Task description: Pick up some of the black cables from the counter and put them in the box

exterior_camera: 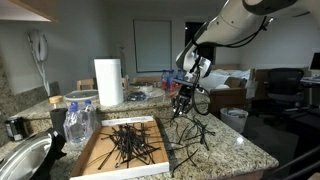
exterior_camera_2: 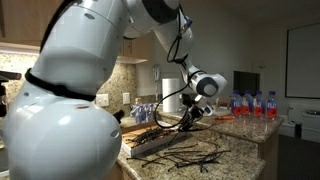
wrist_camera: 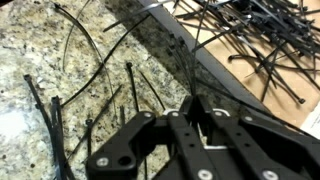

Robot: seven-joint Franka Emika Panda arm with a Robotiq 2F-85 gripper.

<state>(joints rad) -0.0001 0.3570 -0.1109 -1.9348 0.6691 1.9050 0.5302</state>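
Fingers (wrist_camera: 172,128) tight on black cables (wrist_camera: 190,78) in wrist view; whole box (exterior_camera: 92,158) only in an exterior view.

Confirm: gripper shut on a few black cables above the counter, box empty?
Wrong on the box. It is not empty: a heap of black cables lies in it, as an exterior view and the wrist view show. The rest holds: the gripper is shut on a few cables above the counter.
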